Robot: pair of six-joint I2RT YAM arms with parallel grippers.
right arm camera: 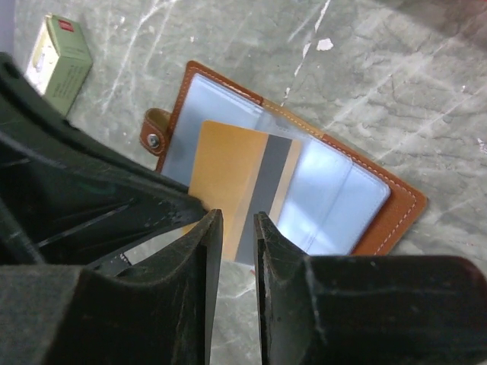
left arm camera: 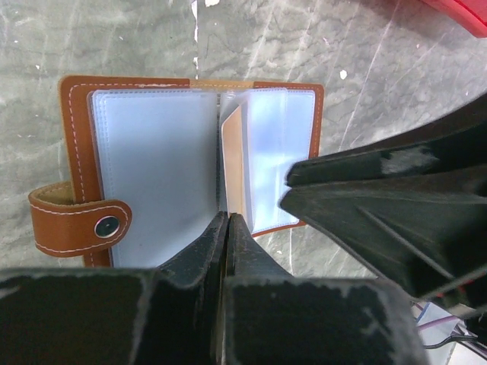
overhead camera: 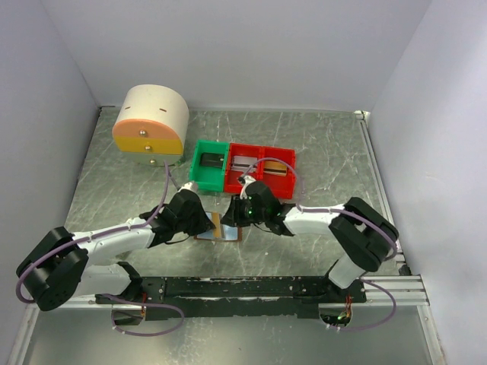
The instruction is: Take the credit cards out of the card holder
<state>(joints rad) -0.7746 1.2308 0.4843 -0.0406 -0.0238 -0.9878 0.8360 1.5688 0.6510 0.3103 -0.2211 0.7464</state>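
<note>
You see the brown card holder (left arm camera: 152, 179) lying open flat on the table (left arm camera: 114, 38), pale-blue panels up, snap tab at one edge. An orange card (right arm camera: 228, 179) with a grey stripe rises at its middle fold.

Both arms were stretched inward toward each other. The left gripper (left arm camera: 228, 222) was pinched closed, and the right gripper (right arm camera: 237, 222) was set narrowly apart.

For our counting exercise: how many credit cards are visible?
4: three lying in the green and red bins, and an orange plastic card with a grey stripe, raised over the open brown card holder. Others may be hidden in its sleeves.
</note>
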